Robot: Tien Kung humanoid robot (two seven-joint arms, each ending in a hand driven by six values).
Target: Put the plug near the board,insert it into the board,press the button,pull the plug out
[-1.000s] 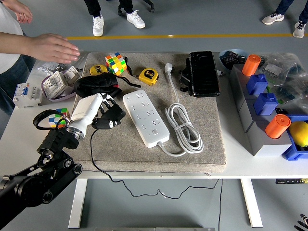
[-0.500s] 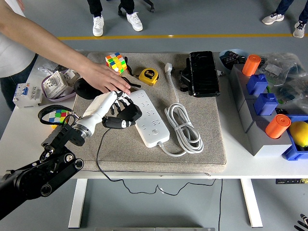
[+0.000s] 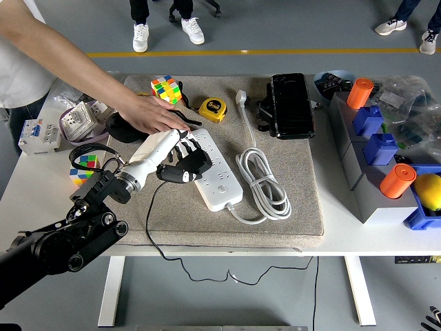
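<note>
Left hand (image 3: 180,157) advanced rightward since earlier frames, now over near-left part of white power strip (image 3: 209,167); fingers curled around black plug (image 3: 180,175), its black cord (image 3: 153,231) trailing off mat's (image 3: 289,221) front edge. Person's hand (image 3: 153,114), previously hovering at table's (image 3: 27,186) far left, now pressed on black pouch (image 3: 124,129) just behind robot hand. Strip's white coiled cable (image 3: 263,179) alongside on right. Rubik's cube (image 3: 165,90), yellow tape measure (image 3: 212,108) behind strip.
</note>
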